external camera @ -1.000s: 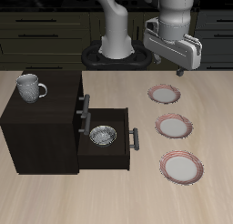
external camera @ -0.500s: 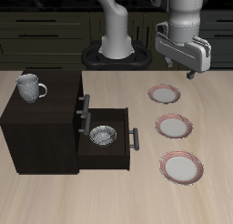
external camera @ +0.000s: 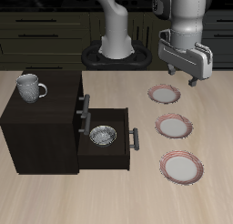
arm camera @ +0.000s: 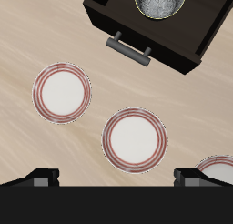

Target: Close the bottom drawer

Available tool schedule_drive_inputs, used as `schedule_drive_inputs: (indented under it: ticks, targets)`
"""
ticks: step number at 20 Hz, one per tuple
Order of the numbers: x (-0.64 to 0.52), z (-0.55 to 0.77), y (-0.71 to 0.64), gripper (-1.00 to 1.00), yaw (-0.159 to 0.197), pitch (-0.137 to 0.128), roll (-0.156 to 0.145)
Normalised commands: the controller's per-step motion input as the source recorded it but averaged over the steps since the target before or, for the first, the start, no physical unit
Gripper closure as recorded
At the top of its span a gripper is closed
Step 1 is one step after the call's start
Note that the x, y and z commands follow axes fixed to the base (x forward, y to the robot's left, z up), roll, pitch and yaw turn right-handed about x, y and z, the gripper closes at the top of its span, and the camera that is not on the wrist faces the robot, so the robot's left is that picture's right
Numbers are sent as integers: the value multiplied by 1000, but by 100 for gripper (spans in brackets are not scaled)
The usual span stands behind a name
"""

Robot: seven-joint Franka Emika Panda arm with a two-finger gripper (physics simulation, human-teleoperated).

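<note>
We see the bottom drawer (external camera: 107, 141) pulled out, a metal bowl (external camera: 103, 135) inside, and our tool (external camera: 192, 80) spread wide, empty, above the plates (external camera: 174, 127).

In the wrist view we are seeing the bottom drawer (arm camera: 173, 32) cut off at the frame's edge, along with the bowl (arm camera: 161, 2) inside it. One plate (arm camera: 221, 170) is sitting half hidden behind a tool fingertip (arm camera: 198, 176).

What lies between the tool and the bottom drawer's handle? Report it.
In the exterior view, the tool hangs above the row of plates; the middle plate and bare tabletop lie between it and the bottom drawer's handle.
</note>
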Motion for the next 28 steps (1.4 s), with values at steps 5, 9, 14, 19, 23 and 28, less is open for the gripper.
schedule_drive_inputs:
  ticks: [5,9,14,19,23,28]
  targets:
    - [216,-273,-82,-100,12,16,-20]
    - [180,-337,-114,-100,2,34,-15]
    - [143,-202,-131,-100,-12,-2,-1]
    - [143,-220,-184,-100,-29,5,-17]
    - [61,-253,-169,-100,-21,-8,-12]
    - [100,-233,-135,-100,-28,23,-11]
